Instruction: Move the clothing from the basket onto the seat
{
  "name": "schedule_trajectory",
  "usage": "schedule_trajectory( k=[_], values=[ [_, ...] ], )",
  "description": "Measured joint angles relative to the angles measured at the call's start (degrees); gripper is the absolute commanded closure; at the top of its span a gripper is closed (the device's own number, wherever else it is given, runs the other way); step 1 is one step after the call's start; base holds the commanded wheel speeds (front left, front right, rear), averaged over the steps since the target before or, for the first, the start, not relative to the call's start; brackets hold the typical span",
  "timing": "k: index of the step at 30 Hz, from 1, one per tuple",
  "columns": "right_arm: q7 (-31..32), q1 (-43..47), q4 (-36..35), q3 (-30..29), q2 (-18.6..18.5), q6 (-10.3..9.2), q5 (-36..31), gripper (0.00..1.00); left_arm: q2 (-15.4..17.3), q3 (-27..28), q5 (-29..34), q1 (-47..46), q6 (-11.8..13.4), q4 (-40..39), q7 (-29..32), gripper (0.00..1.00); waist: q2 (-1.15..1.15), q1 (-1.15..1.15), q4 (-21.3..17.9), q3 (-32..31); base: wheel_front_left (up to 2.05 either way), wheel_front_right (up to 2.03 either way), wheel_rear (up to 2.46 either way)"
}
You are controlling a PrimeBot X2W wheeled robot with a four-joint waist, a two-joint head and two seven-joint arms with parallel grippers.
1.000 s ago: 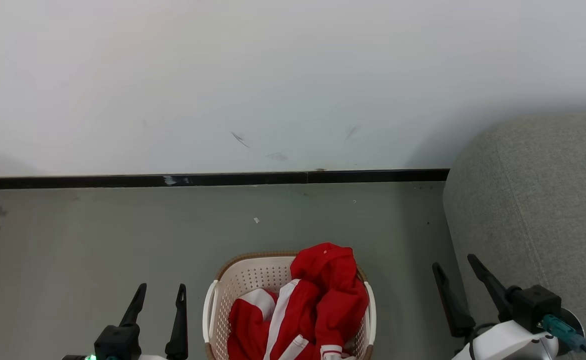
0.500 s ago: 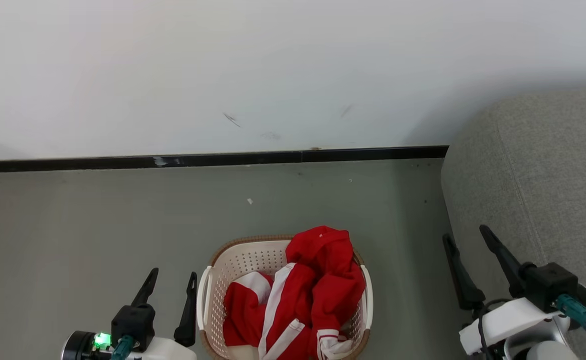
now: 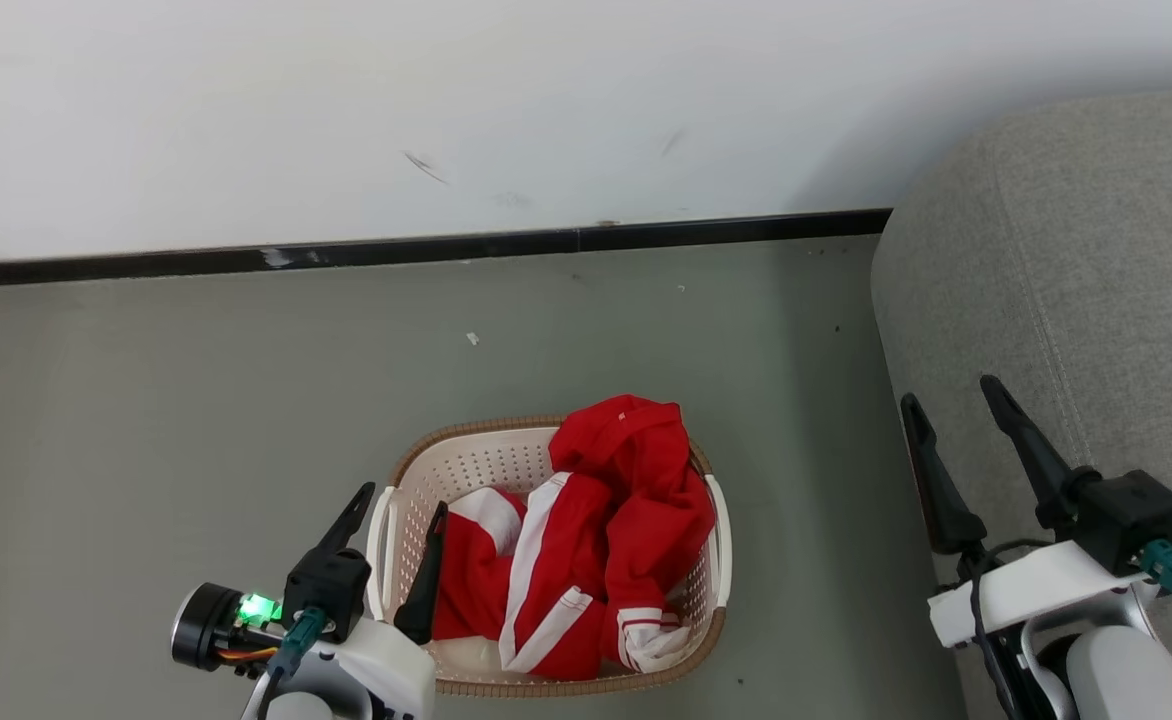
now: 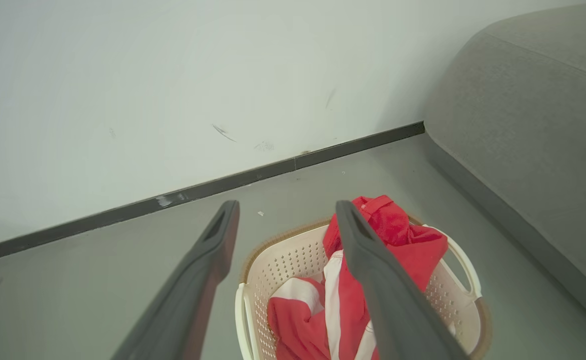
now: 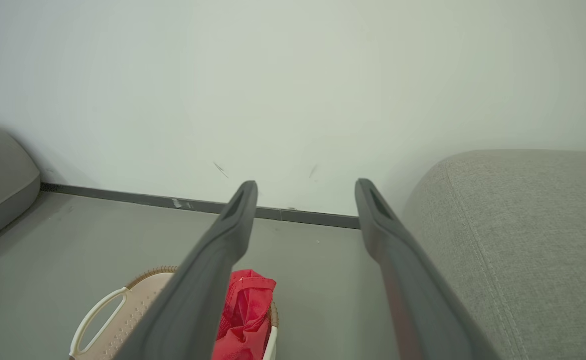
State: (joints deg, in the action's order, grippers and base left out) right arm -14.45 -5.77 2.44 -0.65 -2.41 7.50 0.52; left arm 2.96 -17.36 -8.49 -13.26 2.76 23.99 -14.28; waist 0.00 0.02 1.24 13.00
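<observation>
Judging by the scene, nothing had been moved yet: the red clothing (image 3: 586, 540) lay heaped in the basket (image 3: 476, 470) on the floor, and the visible part of the sofa (image 3: 1076, 280) bore none. The left claw (image 3: 403, 499) hung wide open and empty over the basket's left rim. The right claw (image 3: 950, 391) gaped empty beside the sofa. One basket, one sofa, two claws; the heap's pieces could not be counted.

A scuffed white wall (image 3: 546, 90) meets grey floor (image 3: 146, 400) at a black baseboard (image 3: 446, 247).
</observation>
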Motion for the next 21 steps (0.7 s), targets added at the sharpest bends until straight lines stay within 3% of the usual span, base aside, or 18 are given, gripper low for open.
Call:
schedule_trajectory(
  k=[21],
  values=[
    [-0.15, -10.41, -4.48, -1.41, -0.07, 0.00, 0.19, 0.00, -0.88, -5.83, 1.78, -10.94, -1.51, 8.36, 0.07, 0.00, 0.00, 0.00, -4.10, 12.42, 0.00, 0.00, 0.00]
  ],
)
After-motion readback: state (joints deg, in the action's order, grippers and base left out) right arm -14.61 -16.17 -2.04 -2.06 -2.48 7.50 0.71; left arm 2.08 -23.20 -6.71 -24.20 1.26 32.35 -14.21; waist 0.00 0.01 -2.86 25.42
